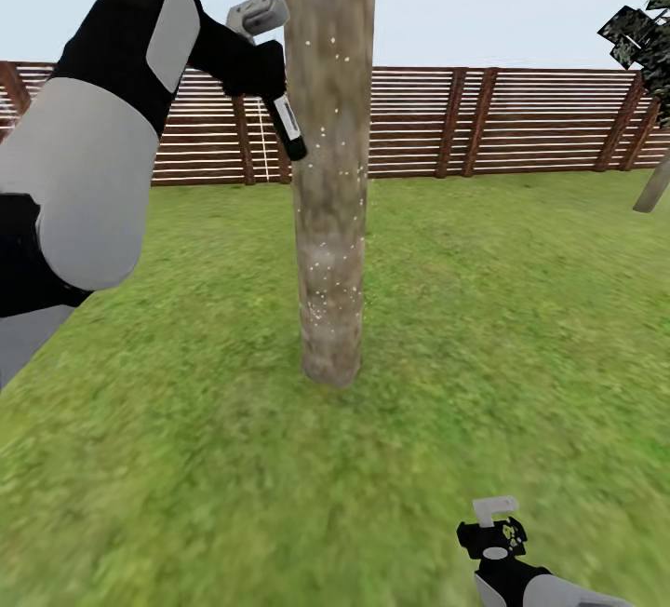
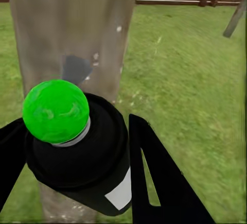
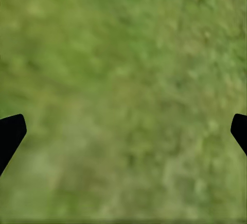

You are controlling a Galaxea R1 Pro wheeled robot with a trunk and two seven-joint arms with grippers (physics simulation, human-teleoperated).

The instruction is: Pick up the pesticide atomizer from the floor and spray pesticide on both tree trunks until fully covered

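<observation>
Left gripper (image 1: 265,67), upper left, clamps my pesticide atomizer (image 1: 287,126) mid-body beside tree trunk (image 1: 328,169); light, rigid, slick plastic. Right gripper (image 1: 493,532) wide, empty.

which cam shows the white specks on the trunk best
The head view: the tree trunk stands in full, with pesticide specks scattered down it. The left wrist view shows a few specks behind the atomizer. The right wrist view shows grass.

Trunk (image 1: 328,160) looks like rough, mottled matt bark with white specks (image 1: 321,263). Fence (image 1: 484,123) is brown slatted wood. Atomizer (image 2: 82,157) is smooth matt black, probably plastic, with a glossy green cap (image 2: 55,110). Grass (image 1: 484,309) is blurry.
</observation>
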